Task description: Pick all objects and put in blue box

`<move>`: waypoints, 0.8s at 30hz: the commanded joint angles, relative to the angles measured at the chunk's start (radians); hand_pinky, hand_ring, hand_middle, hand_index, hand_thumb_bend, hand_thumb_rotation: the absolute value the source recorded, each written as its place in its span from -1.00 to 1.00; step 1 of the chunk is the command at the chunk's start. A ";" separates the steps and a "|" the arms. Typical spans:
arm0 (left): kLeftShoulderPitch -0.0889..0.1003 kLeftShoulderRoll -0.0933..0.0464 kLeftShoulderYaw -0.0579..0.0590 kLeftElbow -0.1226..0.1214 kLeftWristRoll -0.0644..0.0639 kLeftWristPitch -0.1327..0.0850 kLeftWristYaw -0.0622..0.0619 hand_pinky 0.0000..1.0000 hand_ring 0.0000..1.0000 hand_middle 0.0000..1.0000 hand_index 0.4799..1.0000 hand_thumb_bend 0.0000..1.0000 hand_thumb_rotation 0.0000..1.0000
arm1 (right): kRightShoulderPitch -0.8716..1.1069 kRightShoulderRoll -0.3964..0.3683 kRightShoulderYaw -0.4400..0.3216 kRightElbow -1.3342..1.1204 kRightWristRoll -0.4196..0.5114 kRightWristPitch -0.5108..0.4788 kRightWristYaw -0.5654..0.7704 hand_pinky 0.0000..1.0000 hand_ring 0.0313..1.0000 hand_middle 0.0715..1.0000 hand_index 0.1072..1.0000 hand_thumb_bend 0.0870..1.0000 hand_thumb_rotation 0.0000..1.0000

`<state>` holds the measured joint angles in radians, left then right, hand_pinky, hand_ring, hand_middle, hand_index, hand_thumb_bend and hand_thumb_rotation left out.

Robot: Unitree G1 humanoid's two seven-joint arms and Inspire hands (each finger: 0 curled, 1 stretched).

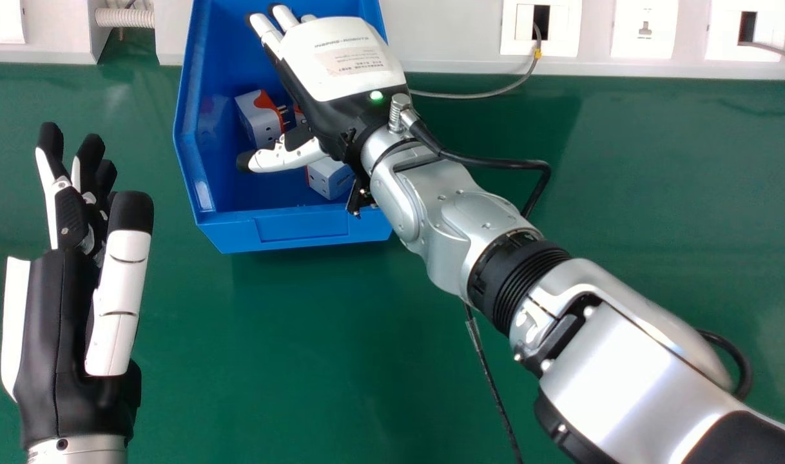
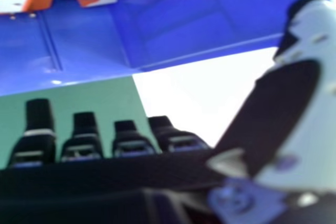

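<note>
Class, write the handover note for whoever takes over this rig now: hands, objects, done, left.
Left hand: open, over the green table.
Right hand: open, holding nothing, over the blue box.
Objects: white-and-orange plug adapters lie inside the box.
Done: those adapters are boxed.
Left: probably only moving the right hand clear; check under its arm, which hides some table.

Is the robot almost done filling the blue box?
Plug blocks already lie in the blue box. The right robot hand is open over it, apparently holding nothing. What's left is probably moving that hand away, but its arm covers some green table, so I can't be sure.
</note>
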<state>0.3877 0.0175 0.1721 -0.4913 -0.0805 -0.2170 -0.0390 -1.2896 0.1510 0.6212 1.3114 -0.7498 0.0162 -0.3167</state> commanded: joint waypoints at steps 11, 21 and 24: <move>-0.008 0.011 0.006 0.001 0.002 -0.021 -0.005 1.00 1.00 1.00 1.00 0.63 0.71 | 0.052 -0.003 -0.027 -0.105 0.020 -0.006 -0.078 0.55 0.84 0.95 0.87 -0.28 0.15; -0.028 0.012 0.022 0.040 -0.025 -0.032 -0.008 1.00 1.00 1.00 1.00 0.60 0.64 | 0.360 -0.078 -0.025 -0.533 -0.001 -0.020 -0.124 0.51 0.83 0.94 0.87 -0.31 -0.04; -0.038 0.016 0.023 0.058 -0.023 -0.049 -0.016 1.00 1.00 1.00 1.00 0.60 0.64 | 0.540 -0.130 -0.007 -0.765 -0.032 -0.038 -0.132 0.49 0.83 0.93 0.86 -0.31 -0.08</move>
<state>0.3576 0.0247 0.1911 -0.4336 -0.0990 -0.2298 -0.0516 -0.8232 0.0426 0.6040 0.6868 -0.7532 -0.0014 -0.4222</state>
